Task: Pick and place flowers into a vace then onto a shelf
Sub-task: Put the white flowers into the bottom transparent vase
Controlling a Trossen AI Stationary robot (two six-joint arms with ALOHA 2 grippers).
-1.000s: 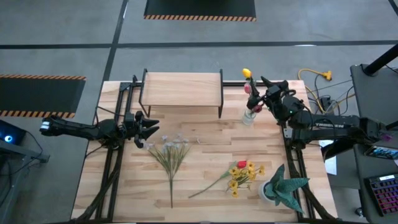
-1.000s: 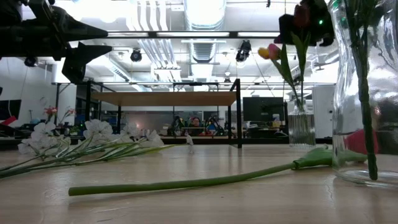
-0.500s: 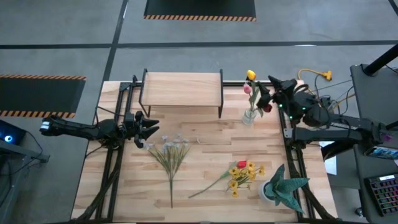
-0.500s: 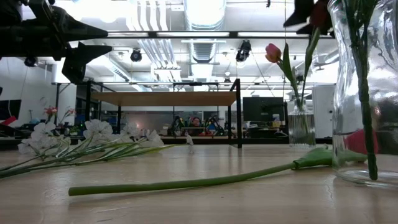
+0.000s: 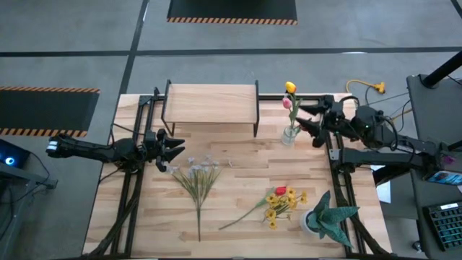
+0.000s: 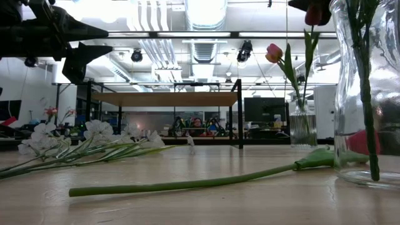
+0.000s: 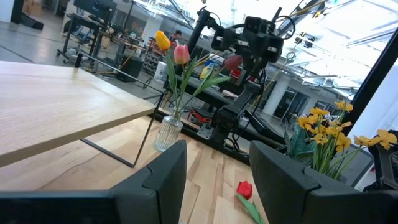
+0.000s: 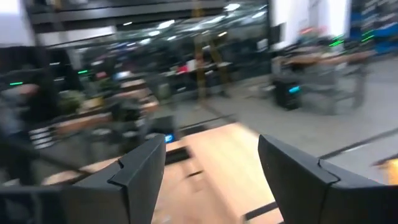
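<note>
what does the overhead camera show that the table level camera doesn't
Only the high view shows the green potted plant, the yellow sprig and both whole grippers: the left gripper above the white blooms, the right gripper, open and empty, beside the vase.

Only the low view shows the room behind the table and a big glass vessel up close.

Both show the shelf, the glass vase holding tulips, and the white blooms.

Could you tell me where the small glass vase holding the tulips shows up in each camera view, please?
High view: the vase stands right of the shelf, near the right gripper.
Low view: the vase is right of centre, far back, beside the shelf's leg.
Left wrist view: the vase is at centre, past the shelf's corner.
Right wrist view: not in it.
Shared landmark: the shelf.
</note>
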